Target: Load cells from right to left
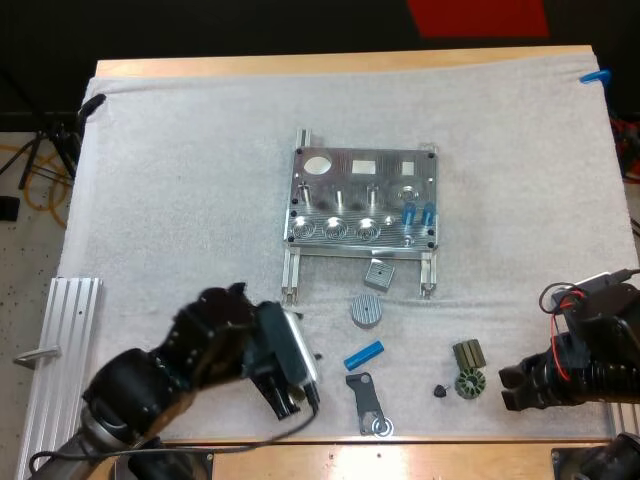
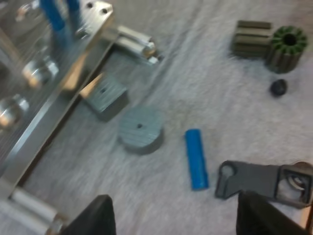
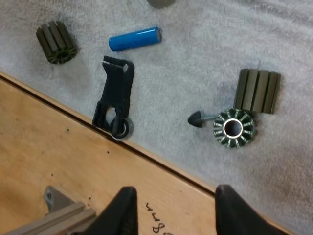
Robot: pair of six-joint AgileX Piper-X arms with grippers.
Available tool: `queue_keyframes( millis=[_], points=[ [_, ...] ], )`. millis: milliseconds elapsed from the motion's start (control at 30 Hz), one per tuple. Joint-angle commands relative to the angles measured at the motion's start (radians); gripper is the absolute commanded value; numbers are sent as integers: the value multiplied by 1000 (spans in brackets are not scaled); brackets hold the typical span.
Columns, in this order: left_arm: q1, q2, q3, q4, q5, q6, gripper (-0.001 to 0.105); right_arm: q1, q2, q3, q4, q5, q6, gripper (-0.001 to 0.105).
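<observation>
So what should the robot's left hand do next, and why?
Probably lower the left gripper forward until its open fingers straddle the loose blue cylinder. The fingers stand apart and empty, the cylinder lies on the mat just ahead of them, beside the black bracket, and two blue cells stand at the fixture's right end, so another seems due.

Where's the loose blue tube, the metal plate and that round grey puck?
loose blue tube point(image 1: 364, 354): high view, its middle.
metal plate point(image 1: 341, 176): high view, bare top face.
round grey puck point(image 1: 367, 310): high view, top face.
</observation>
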Motion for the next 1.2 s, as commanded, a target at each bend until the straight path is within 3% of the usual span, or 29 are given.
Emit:
queue_keyframes(
  millis=[0, 233, 600, 733, 1167],
  points=[
    [-39, 7, 13, -29, -22, 7, 53, -6, -4, -2, -13, -11, 3, 38],
    [-167, 134, 49, -57, -164, -67, 53, -6, -4, -2, -42, -11, 3, 38],
    [-177, 346, 47, -136, -157, -100, 53, -6, -4, -2, -65, -11, 3, 40],
    [-177, 354, 47, -136, -153, -100, 53, -6, -4, -2, -65, -9, 3, 52],
    [-177, 354, 47, -136, -152, -100, 53, -6, -4, -2, -65, -4, 3, 52]
  ],
)
